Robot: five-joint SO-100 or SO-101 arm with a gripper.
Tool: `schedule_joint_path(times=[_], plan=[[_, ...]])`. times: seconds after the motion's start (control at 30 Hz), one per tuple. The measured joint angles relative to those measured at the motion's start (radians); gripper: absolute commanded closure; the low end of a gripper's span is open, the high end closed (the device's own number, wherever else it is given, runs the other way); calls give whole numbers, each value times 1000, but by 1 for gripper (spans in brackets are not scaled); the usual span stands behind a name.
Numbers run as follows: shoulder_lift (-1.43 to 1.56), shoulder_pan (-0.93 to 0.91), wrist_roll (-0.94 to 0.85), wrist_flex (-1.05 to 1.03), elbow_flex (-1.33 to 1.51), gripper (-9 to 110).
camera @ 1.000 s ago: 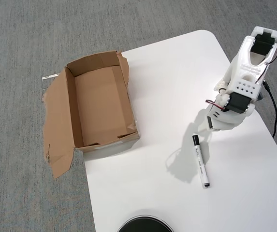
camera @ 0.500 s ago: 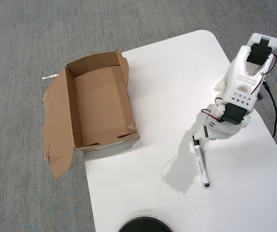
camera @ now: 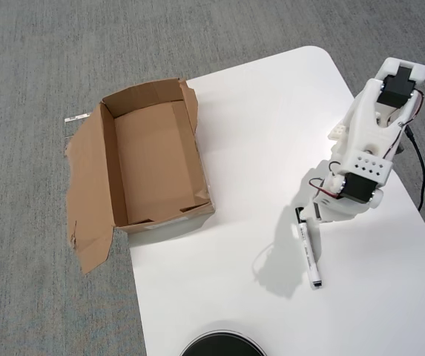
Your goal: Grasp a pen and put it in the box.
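Partly, pincer [camera: 305,220] hides pen [camera: 309,259] cap, grip unclear.

White desk on grey carpet, seen from overhead.
The desk [camera: 234,133] has rounded corners and a smooth, brightly lit top; speckled grey carpet [camera: 41,59] covers the floor around it.

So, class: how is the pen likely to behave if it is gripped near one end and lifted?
The pen looks rigid, so it probably won't bend. Its round, slim barrel on the smooth table may roll if nudged. Held near its capped end, it might tilt in the end effector.
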State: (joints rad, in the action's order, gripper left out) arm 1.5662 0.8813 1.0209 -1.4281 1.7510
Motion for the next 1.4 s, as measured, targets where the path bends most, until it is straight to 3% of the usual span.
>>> schedule_joint_path(times=[1.0,1.4], plan=[[-58,6,0,58,0,78],[-287,-29,-11,60,-127,78]])
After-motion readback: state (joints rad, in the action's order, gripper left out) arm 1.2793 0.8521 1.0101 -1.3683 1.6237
